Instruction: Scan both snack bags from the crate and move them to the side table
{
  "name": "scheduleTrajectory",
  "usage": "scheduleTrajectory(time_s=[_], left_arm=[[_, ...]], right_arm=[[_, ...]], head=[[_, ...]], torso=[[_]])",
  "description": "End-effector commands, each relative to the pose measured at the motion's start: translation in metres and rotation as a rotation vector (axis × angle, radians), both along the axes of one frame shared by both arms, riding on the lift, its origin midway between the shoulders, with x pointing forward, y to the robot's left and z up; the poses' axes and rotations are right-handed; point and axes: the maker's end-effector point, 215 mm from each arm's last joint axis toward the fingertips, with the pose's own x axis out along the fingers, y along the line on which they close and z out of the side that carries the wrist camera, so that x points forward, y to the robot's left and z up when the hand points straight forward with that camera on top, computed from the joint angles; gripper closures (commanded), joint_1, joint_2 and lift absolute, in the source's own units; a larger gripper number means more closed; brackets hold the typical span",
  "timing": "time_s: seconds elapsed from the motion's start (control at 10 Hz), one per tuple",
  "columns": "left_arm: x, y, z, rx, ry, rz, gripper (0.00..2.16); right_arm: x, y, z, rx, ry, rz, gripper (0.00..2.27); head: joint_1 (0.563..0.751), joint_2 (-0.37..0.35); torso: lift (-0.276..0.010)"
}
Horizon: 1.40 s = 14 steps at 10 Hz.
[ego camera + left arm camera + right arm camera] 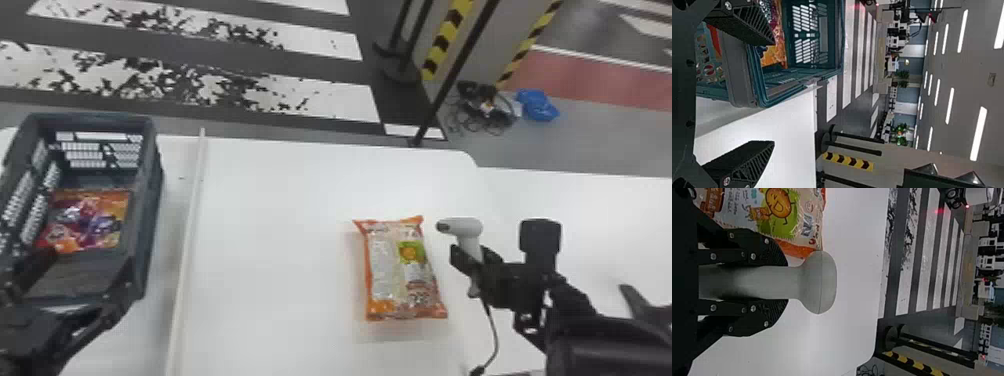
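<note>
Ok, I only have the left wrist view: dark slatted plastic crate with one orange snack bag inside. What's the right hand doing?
Observer: The right hand is closed on a light grey handheld scanner with a rounded head, one finger on each side of its handle.

Operator: And the other snack bag?

Observer: The orange-edged plastic snack bag with a green patch lies flat on the white table, in the head view, to the right of the long white strip.

Operator: Which way does the scanner face?

Observer: In the head view its dark tip points left, at the level of the bag's far end.
</note>
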Motion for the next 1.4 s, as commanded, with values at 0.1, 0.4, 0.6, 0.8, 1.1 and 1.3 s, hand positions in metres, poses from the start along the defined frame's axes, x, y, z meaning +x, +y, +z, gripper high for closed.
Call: scheduleTrajectory(time_s=[0.1,0.4,0.6,0.8,1.1,1.3], left_arm=[[0.001,0.000,0.001,0.000,-0.002,0.000,0.10],[0.001,0.000,0.001,0.000,-0.003,0.000,0.10],[0.001,-0.001,0.002,-0.002,-0.005,-0.001,0.10],[0.001,-0.001,0.002,-0.002,-0.005,-0.001,0.10],[0.001,-0.002,0.002,-0.002,-0.005,-0.003,0.10],[0.001,-0.003,0.003,-0.002,-0.006,-0.006,0.10]], right_arm=[[-0.009,-0.045,-0.015,-0.010,-0.004,-0.074,2.25],[-0.015,-0.069,-0.036,-0.034,0.001,-0.104,2.24],[-0.014,-0.073,-0.046,-0.036,0.003,-0.109,2.24],[-0.014,-0.073,-0.055,-0.035,0.002,-0.109,2.24],[-0.013,-0.071,-0.063,-0.040,0.004,-0.107,2.24],[-0.012,-0.069,-0.065,-0.037,0.004,-0.106,2.24]], head=[[0.695,-0.329],[0.695,-0.350],[0.695,-0.350],[0.695,-0.350],[0.695,-0.350],[0.695,-0.350]], torso=[[-0.075],[-0.075],[-0.075],[-0.075],[-0.075],[-0.075]])
